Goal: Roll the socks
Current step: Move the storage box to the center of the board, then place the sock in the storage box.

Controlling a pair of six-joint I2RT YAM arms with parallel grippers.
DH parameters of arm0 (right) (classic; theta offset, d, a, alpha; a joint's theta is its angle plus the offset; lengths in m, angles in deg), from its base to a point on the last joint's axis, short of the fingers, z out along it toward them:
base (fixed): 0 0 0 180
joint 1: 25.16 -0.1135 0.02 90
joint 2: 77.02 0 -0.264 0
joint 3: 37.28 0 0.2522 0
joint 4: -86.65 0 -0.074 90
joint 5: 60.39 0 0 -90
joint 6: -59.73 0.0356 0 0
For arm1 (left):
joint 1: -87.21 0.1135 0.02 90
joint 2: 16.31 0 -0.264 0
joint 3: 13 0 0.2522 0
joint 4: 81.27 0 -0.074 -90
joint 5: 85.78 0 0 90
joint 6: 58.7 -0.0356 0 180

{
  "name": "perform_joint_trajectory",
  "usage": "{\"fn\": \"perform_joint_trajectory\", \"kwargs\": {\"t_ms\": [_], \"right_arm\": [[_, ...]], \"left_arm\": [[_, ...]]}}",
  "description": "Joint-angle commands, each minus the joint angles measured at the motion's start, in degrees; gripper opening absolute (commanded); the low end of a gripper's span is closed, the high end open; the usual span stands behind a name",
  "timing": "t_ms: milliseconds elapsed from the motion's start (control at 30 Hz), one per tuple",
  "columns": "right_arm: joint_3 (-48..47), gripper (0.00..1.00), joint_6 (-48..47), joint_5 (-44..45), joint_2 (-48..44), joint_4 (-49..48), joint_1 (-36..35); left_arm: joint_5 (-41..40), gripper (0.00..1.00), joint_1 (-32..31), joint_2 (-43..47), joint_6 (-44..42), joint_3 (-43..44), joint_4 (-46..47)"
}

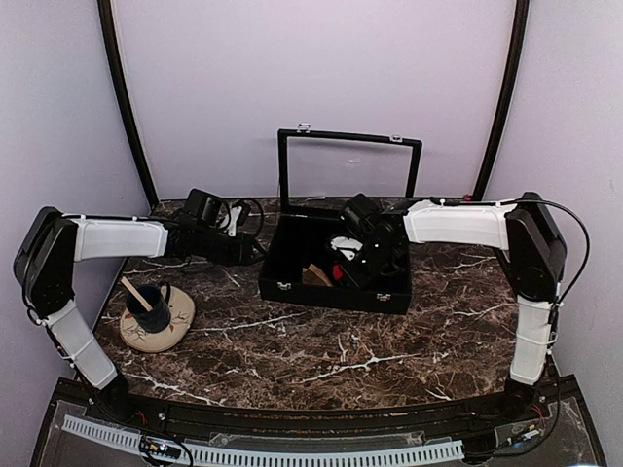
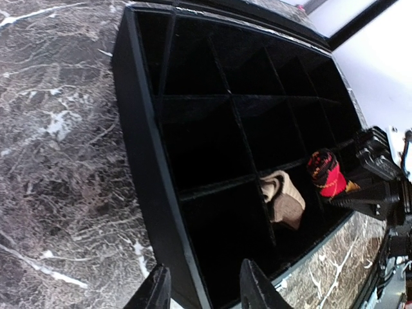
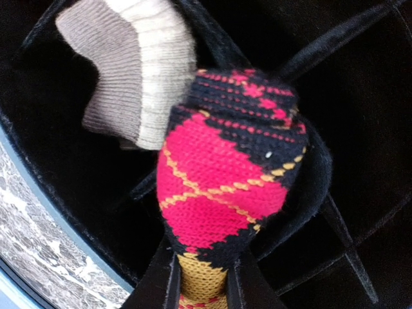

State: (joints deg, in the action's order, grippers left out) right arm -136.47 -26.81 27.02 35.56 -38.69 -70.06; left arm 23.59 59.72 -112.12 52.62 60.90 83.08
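Right wrist view, nearest first: your right gripper [image 3: 201, 283] is clamped on the yellow tail of the rolled red argyle sock [image 3: 225, 180]. Holding it by that narrow end puts the fat bundle ahead of the fingers, so it can go down into a cell without the jaws fouling the dividers [image 3: 335, 55]. Just past it, the beige sock [image 3: 135, 71] sits bunched in the neighbouring compartment. You cannot tell from here whether the two socks touch, or whether the red one already rests on the floor of its cell.

From the left wrist, your left gripper [image 2: 206, 288] hangs with its fingers spread and nothing between them, just off the outer wall of the black box [image 2: 138, 148]. It looks parked there so that it is clear of the right arm and ready to steady the box if it shifts. Most of the cells beyond that wall are bare.

From the top, a mug [image 1: 146, 300] on its coaster [image 1: 173, 326] stands at the near left of the marble table [image 1: 321, 355], well apart from the work. The box lid [image 1: 350, 138] stands upright at the back, which leaves both arms room to reach in from the sides.

By my reading the rolling is done and you are at the stowing step. Lower the sock until it is seated, then release.
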Motion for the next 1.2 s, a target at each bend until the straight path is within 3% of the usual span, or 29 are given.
{"fn": "perform_joint_trajectory", "kwargs": {"t_ms": [0, 367, 1167], "right_arm": [[2.3, 0.0, 2.6, 0.8, 0.4, 14.8, -1.7], [2.6, 0.0, 5.3, 3.9, -2.1, 17.6, -1.7], [-7.8, 0.0, 1.7, -0.1, 12.9, 23.5, -1.2]], "left_arm": [[3.2, 0.39, -0.2, 3.1, -1.6, -1.4, 0.0], [1.5, 0.39, -1.1, 5.9, -2.2, -3.8, 1.0], [1.6, 0.39, -2.0, 5.8, -4.1, -3.5, 0.3]]}}
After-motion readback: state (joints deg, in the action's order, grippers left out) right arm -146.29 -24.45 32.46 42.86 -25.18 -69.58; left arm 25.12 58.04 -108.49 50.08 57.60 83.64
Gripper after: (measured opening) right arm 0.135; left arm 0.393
